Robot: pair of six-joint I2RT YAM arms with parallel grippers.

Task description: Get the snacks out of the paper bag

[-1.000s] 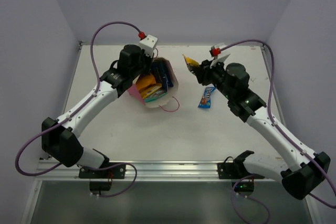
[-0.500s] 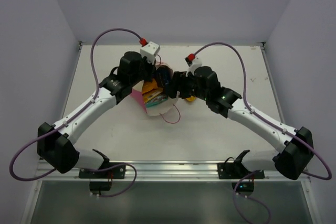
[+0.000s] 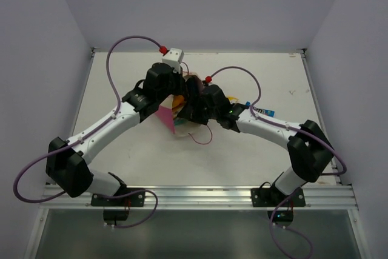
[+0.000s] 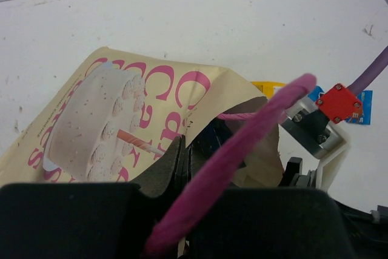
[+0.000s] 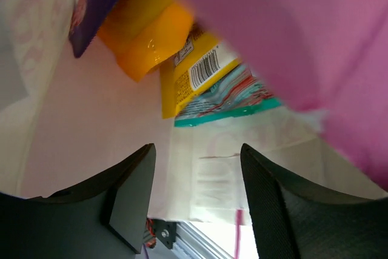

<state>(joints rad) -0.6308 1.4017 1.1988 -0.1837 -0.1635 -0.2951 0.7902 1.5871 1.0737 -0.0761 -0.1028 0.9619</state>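
Reach-in step: right gripper (image 5: 197, 153), jaws apart, is held inside the paper bag (image 4: 121, 107), facing the snacks (image 5: 182, 59). The left gripper (image 4: 185, 153) is clamped, apparently on the bag rim. Next: 1 pkt to be pinched & lifted out.

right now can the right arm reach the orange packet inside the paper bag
Probably yes. The right gripper is open in the mouth of the paper bag, the orange packet lies just ahead with nothing between, and the left gripper pinches the bag's edge.
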